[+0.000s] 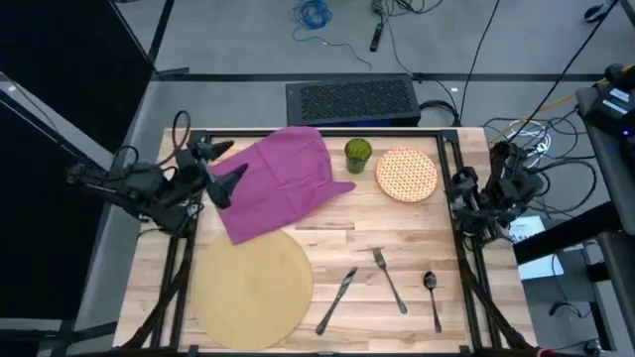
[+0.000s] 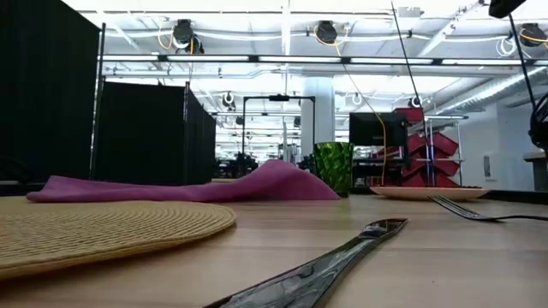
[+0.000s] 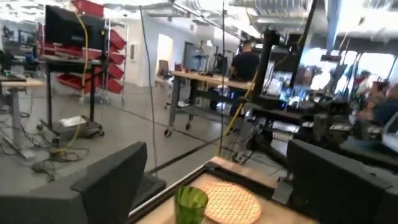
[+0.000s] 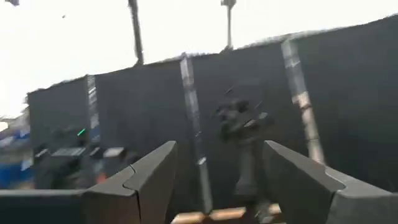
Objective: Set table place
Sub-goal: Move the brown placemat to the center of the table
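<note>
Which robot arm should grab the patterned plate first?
Probably the right. Its tool waits open at the table's right edge, right beside the plate. The left tool hangs over the purple napkin, farther away.

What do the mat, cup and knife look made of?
Mat: woven straw-like fibre, matte, with fine concentric ribs. Cup: green glass or clear plastic, translucent and faceted. Knife: polished metal, mirror-like reflections.
</note>
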